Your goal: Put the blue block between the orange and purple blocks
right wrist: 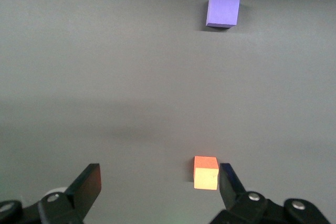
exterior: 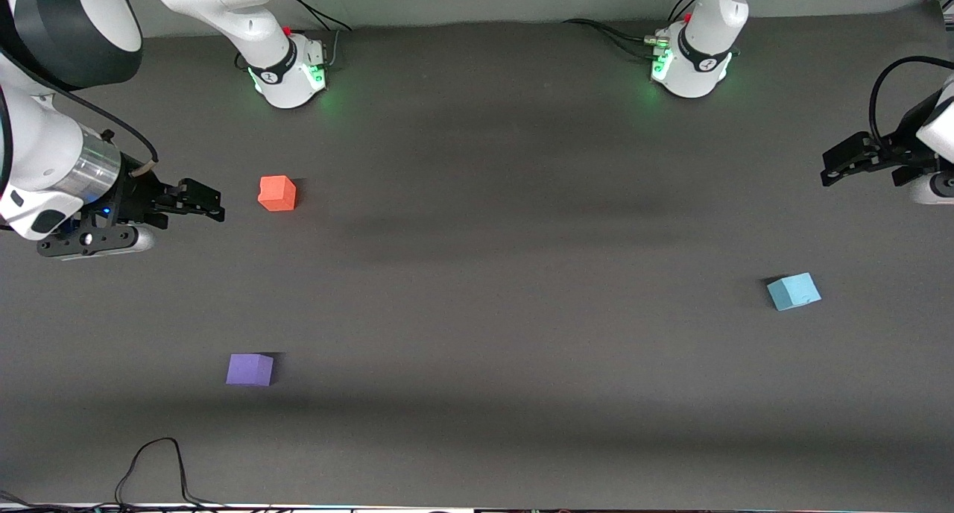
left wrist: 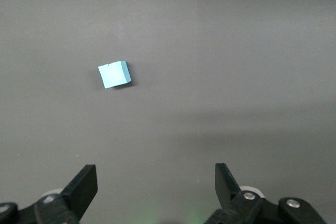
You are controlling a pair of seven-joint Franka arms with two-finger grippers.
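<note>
Purple block (exterior: pixel 250 369): nearest the camera, toward the right arm's end of the worktop (exterior: pixel 492 289).
Blue block (exterior: pixel 794 291): toward the left arm's end, well apart from left gripper (exterior: pixel 829 168).
Orange block (exterior: pixel 277 193): farthest, just beside right gripper (exterior: pixel 216 202).
Grippers: both wide open, empty.

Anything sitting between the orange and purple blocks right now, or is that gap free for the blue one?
Nothing: bare table mat between the orange block and purple block, as the front and right wrist views show. The blue block sits at the left arm's end.
</note>
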